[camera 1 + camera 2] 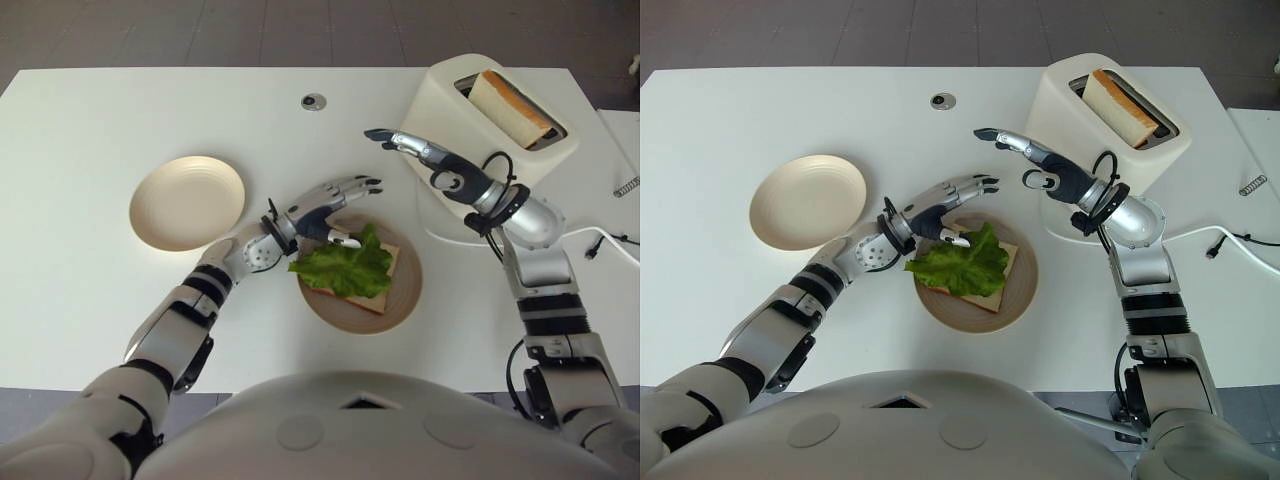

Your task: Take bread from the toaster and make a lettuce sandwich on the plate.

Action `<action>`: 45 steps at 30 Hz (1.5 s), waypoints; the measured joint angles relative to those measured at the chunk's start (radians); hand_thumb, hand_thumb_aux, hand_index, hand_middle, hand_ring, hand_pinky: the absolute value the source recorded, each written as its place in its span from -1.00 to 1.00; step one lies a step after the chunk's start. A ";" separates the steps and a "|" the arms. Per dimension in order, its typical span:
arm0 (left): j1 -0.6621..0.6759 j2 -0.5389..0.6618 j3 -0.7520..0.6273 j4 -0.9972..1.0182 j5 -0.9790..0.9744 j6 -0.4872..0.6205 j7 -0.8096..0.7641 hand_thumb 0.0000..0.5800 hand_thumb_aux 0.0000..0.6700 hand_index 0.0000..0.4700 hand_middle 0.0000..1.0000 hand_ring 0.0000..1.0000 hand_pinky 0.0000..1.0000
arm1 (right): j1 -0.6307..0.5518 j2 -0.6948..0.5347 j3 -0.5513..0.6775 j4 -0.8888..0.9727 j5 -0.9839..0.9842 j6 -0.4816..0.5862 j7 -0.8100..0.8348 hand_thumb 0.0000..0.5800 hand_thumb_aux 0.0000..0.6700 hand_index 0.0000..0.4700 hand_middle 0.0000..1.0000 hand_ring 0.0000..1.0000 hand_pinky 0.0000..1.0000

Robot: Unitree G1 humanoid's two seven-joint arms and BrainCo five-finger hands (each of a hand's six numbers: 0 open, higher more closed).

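2 plates (187, 203) (405, 287), 1 toaster (450, 100), 2 bread slices (510, 108) (372, 300), 1 lettuce leaf (345, 268).

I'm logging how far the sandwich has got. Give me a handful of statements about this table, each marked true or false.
1. A slice of toast stands in a slot of the white plastic toaster. True.
2. The green lettuce leaf lies on a bread slice on the tan round plate. True.
3. A second bread slice already covers the lettuce. False: the leaf is uncovered on top.
4. The right hand grasps the toast. False: it is open in front of the toaster and holds nothing.
5. The left hand is at the tan plate's far rim, beside the lettuce. True.
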 measured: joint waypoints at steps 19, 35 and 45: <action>-0.017 0.124 0.131 -0.054 -0.113 -0.046 0.074 -1.00 -1.00 -1.00 -1.00 -1.00 -1.00 | -0.142 -0.179 -0.262 -0.089 -0.250 -0.008 -0.266 -1.00 -1.00 -1.00 -1.00 -1.00 -1.00; -0.016 0.115 0.125 -0.041 -0.111 -0.038 0.053 -1.00 -1.00 -1.00 -1.00 -1.00 -1.00 | -0.151 -0.397 -0.126 0.255 -0.650 0.138 -0.433 -1.00 -1.00 -1.00 -1.00 -1.00 -1.00; -0.016 0.114 0.124 -0.033 -0.111 -0.039 0.040 -1.00 -1.00 -1.00 -1.00 -1.00 -1.00 | -0.133 -0.407 -0.102 0.216 -0.584 0.088 -0.438 1.00 1.00 1.00 -0.27 -0.27 -0.27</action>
